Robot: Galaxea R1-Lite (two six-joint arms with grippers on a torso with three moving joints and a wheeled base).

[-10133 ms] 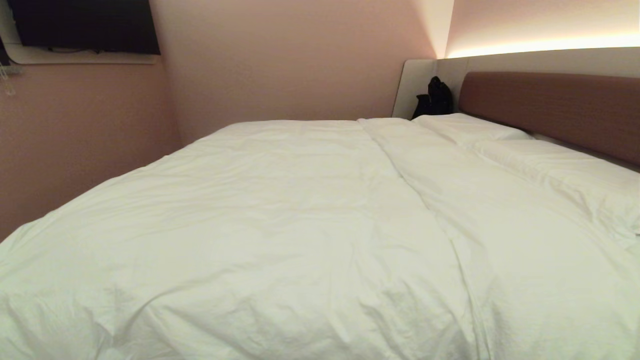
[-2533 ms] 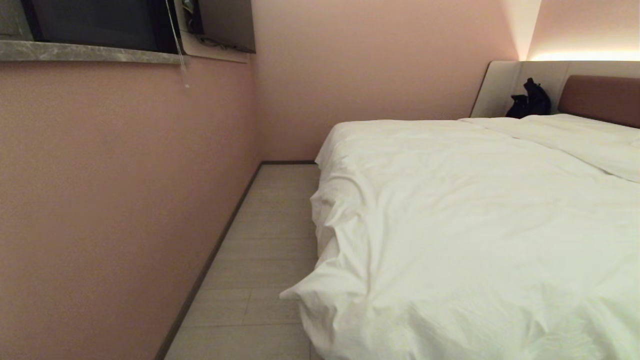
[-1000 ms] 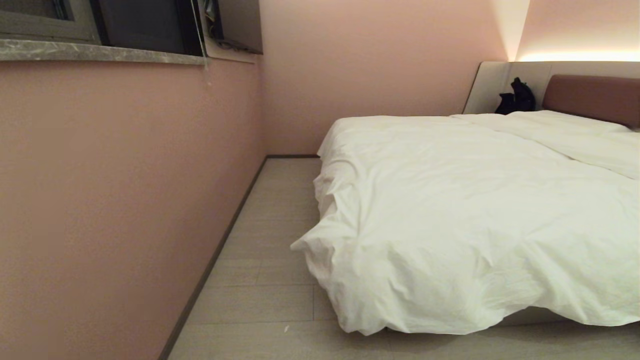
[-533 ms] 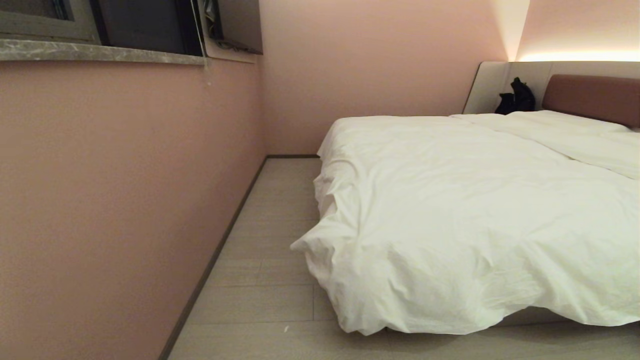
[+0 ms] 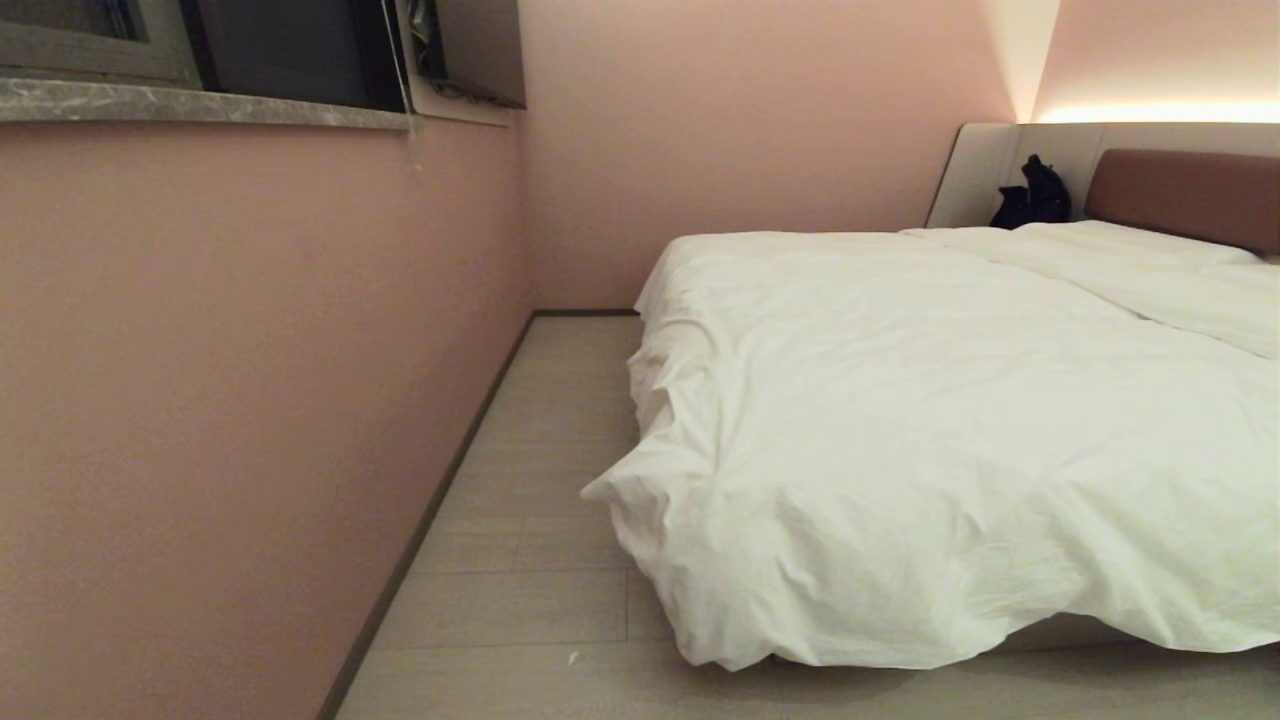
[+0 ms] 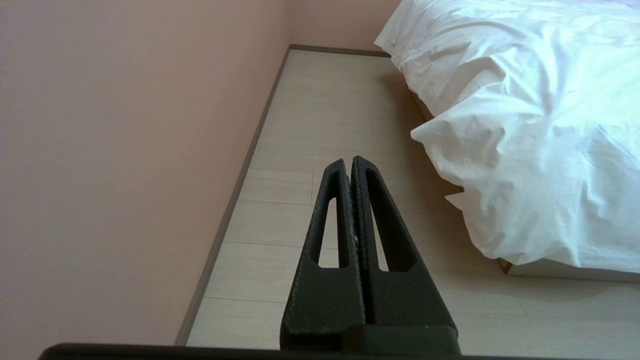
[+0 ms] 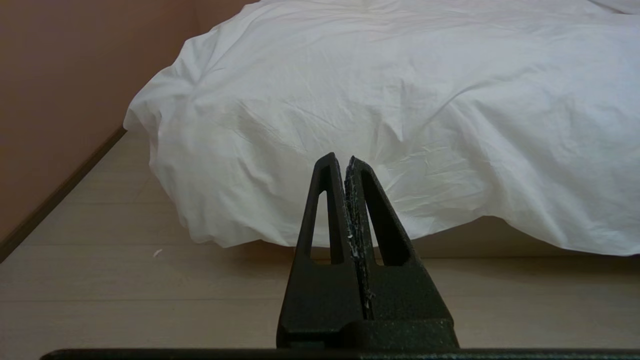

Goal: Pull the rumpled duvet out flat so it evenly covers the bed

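My left pincer (image 6: 348, 161) and right pincer (image 7: 339, 157) hang clenched and empty above the pale plank floor (image 5: 540, 480), short of the puffy white wrinkled duvet (image 5: 940, 420). It lies spread over the low bed (image 5: 1185, 185), its corner drooping floorward, exactly as half a second ago; nothing has moved.

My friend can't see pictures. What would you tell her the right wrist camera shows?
A puffy white duvet hangs over the corner of the bed, its wrinkled edge stopping just above the pale wood floor. In front, the black right gripper is shut and empty, pointing at the duvet without touching it. A pinkish wall stands beside the bed.
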